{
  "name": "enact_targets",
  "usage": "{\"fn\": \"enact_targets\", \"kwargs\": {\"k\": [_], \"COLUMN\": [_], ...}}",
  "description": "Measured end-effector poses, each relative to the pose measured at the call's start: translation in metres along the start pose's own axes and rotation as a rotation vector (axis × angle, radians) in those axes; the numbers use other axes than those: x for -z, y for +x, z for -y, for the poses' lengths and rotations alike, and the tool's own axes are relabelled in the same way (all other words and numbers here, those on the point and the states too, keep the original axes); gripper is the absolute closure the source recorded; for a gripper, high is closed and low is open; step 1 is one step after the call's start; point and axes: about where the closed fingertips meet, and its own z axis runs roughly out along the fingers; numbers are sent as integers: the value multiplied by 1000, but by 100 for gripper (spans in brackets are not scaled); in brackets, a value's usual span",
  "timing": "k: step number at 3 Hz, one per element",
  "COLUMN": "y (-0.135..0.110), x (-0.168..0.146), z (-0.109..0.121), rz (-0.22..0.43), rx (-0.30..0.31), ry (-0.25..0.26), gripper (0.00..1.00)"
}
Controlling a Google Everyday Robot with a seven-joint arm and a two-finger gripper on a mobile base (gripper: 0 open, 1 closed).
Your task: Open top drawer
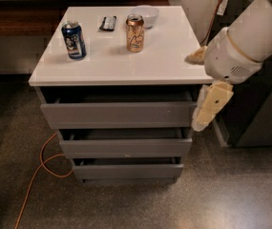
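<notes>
The top drawer (119, 114) is the widest grey front of the cabinet, just under the white top (173, 66). It stands out a little, with a dark gap above its front. My gripper (193, 92) is at the cabinet's right front corner, level with the drawer's right end. It is open: one cream finger (195, 57) lies by the top's right edge and the other finger (211, 107) hangs down beside the drawer's right end. It holds nothing.
Two smaller grey drawers (126, 147) (128, 171) sit below. On the top stand a blue can (74, 40), an orange can (135, 33), a white bowl (145, 16) and a small dark packet (108, 23). An orange cable (37, 175) lies on the floor at left. A dark cabinet (259, 109) stands at right.
</notes>
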Motion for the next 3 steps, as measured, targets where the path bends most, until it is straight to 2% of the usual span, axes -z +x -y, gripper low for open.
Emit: {"fn": "enact_targets", "kwargs": {"k": [1, 3], "y": [-13, -36], "x": [-30, -92], "z": [0, -6], "rz": [18, 4], "rx": [48, 124], "ry": [-33, -101], "gripper": [0, 0]}}
